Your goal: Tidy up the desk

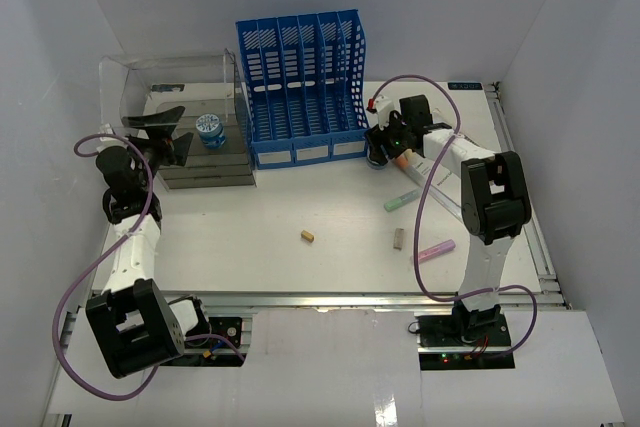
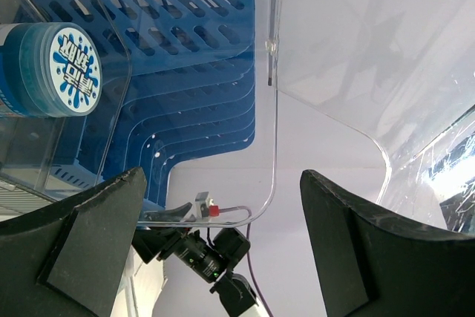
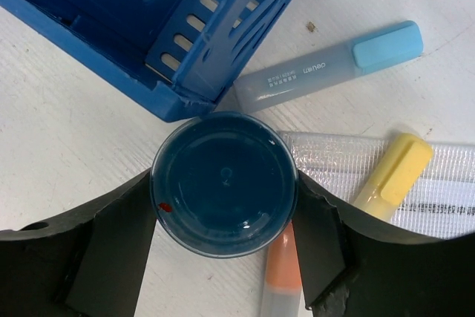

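The white desk holds scattered items. My right gripper is by the right front corner of the blue file rack. In the right wrist view it is shut on a round dark blue jar, with a finger touching each side. I cannot tell whether the jar rests on the desk. My left gripper is open and empty at the mouth of the clear plastic box. In the left wrist view it has its jaws wide apart. A second blue jar with a white label stands inside the box.
Blue, yellow and orange highlighters and a clear pouch lie around the held jar. On the desk are a green highlighter, a pink highlighter, a small brown piece and a small grey piece.
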`<action>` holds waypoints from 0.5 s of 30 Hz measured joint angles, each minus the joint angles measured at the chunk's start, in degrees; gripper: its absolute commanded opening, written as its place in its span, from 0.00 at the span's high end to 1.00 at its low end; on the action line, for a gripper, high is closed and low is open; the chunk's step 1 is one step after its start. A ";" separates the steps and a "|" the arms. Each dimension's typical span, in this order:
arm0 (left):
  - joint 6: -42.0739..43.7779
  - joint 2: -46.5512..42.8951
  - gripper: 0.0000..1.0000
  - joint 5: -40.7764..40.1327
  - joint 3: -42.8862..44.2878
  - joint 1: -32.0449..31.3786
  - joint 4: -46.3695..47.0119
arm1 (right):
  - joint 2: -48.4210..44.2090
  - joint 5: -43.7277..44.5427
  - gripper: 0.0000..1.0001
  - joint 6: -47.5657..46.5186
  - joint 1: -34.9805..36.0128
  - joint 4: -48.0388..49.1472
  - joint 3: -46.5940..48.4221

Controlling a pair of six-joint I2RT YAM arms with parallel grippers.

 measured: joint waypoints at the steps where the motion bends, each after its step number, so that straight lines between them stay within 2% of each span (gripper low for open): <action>1: 0.00 0.01 0.04 0.05 0.07 0.00 0.00 | 0.00 0.00 0.73 -0.12 0.01 -0.04 0.00; 7: 0.00 0.08 0.04 0.18 0.40 0.00 0.03 | -2.44 -0.31 0.88 -2.64 0.19 -1.90 -1.92; 15: -0.20 0.08 0.04 0.33 0.85 0.00 0.11 | -15.85 -5.26 0.92 -12.40 3.30 -13.34 -4.08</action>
